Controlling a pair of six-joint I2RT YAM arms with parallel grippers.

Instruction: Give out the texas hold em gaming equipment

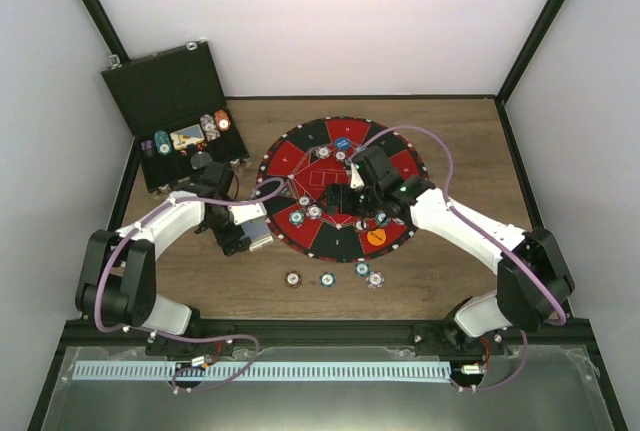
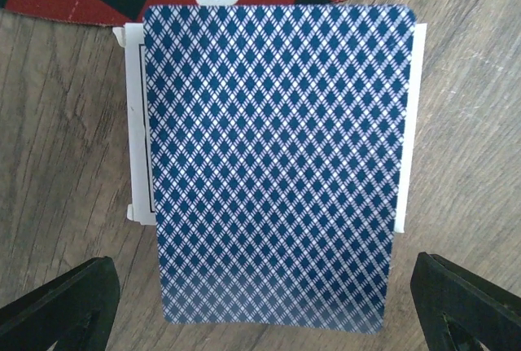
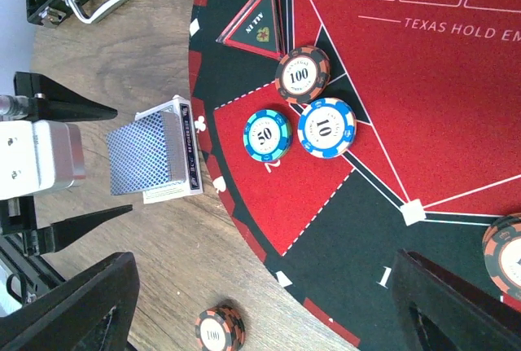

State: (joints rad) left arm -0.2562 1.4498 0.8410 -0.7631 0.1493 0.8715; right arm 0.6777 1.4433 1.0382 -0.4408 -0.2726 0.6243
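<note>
Left gripper [image 2: 260, 294] open astride card deck [image 2: 273, 164], fingers [image 2: 65, 306] cropped, right gripper [image 3: 264, 286] open over middle of mat, edge chip [image 3: 509, 257] cut off

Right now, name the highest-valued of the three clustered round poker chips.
The brown striped chip marked 100; the teal chip reads 50, the blue chip 10.

table [image 2: 65, 123]: wood, plain grain, matt, fine scratches.
card [image 2: 277, 164]: coated paper, smooth, slight sheen, printed blue diamond pattern.
box [image 2: 137, 123]: white cardboard, matt.
mat [image 3: 456, 98]: flat matt red and black; felt or rubber, can't tell which.
chips [image 3: 303, 74]: hard, plastic or clay look, smooth printed centres, faint gloss.
triangular marker [image 3: 259, 25]: clear glossy plastic.
case [image 1: 165, 86]: black, dull finish; handle [image 3: 98, 6] bright polished metal.
</note>
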